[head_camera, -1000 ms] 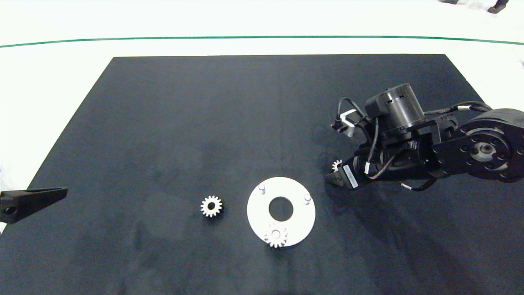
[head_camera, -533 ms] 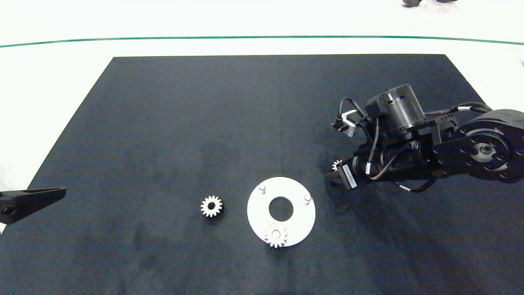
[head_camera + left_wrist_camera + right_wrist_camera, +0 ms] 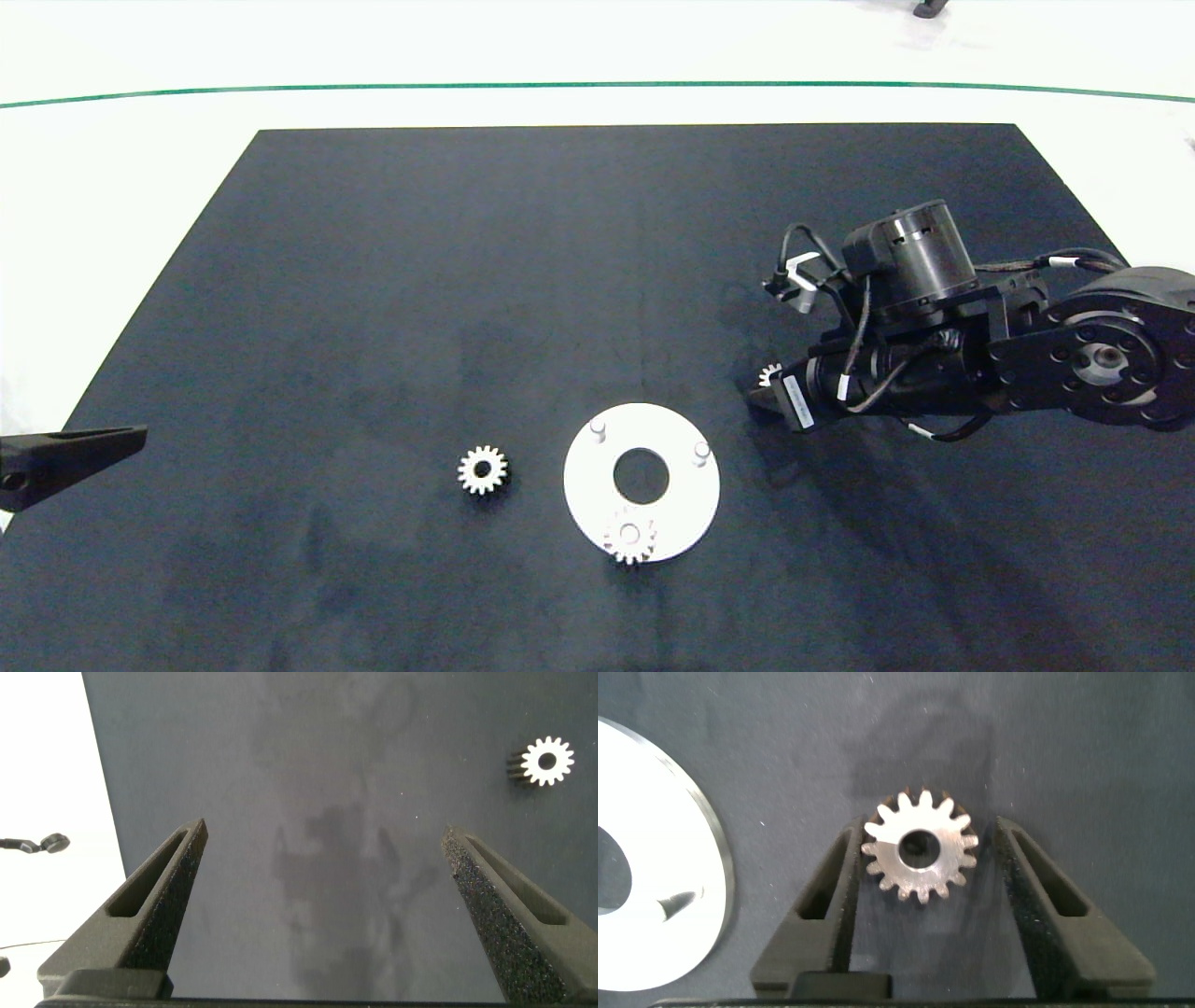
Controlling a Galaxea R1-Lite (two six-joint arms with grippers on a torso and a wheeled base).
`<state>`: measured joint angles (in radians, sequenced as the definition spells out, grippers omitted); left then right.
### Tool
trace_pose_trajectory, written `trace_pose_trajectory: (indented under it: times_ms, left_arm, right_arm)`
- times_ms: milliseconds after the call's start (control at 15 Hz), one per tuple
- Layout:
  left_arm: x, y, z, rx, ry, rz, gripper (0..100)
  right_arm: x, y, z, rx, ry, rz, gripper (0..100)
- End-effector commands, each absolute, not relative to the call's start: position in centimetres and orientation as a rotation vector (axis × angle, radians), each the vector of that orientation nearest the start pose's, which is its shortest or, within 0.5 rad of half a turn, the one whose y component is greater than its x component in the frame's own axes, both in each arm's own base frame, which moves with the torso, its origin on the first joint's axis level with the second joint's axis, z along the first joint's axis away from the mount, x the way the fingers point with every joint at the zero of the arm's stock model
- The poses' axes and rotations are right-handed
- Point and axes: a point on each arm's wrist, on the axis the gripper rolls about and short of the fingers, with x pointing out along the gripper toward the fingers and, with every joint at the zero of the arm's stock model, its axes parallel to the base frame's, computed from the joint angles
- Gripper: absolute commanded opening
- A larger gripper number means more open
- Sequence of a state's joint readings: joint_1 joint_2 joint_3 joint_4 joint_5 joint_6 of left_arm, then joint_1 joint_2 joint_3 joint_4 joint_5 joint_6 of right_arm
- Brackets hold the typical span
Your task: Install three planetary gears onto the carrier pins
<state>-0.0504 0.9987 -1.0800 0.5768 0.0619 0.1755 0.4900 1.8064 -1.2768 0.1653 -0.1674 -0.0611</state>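
White floor with a thin green line (image 3: 597,86) runs behind a dark matte mat (image 3: 467,280) covering the worktop; a dark shoe (image 3: 929,8) shows at the far edge.

White carrier disc (image 3: 583,490), flat, round, large centre hole, lies near the front middle of the mat. Three short pale cylindrical carrier pins stand on it in a triangle: far-left pin (image 3: 597,428) bare, far-right pin (image 3: 701,451) bare, near pin carries a seated gear (image 3: 629,538), silver-grey metal, toothed, overhanging the disc's front rim.

Second gear (image 3: 483,469) lies flat on the mat just left of the disc, apart from it; also seen in the left wrist view (image 3: 546,762).

Third gear (image 3: 921,847) lies flat on the mat right of the disc, round bore, about fifteen blunt teeth. Right tool (image 3: 921,873) is down at it, grey textured fingers straddling the gear: one finger touches the teeth, the other stands just clear, so spread and not yet pinching. In the head view only a few teeth (image 3: 768,375) peek out beside the dark right arm.

Left tool (image 3: 327,873) sits at the mat's left edge, fingers spread wide, nothing between them; its tip (image 3: 84,448) shows in the head view.
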Motion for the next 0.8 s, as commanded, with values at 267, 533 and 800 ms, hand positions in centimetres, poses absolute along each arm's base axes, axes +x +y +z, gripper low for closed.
trace_pose_trajectory:
  times_ms: [267, 533, 800]
  left_arm:
    - [9.5, -0.4, 29.3, 0.201, 0.498, -0.033, 100]
    - [9.6, -0.4, 29.2, 0.201, 0.499, -0.034, 100]
    - [9.6, -0.4, 29.2, 0.201, 0.499, -0.034, 100]
  right_arm:
    - [29.9, 14.8, 20.4, -0.279, 0.655, 0.312, 40]
    - [28.9, 14.7, 20.8, -0.279, 0.644, 0.324, 33]
    - [24.6, 16.6, 23.4, -0.287, 0.562, 0.436, 28]
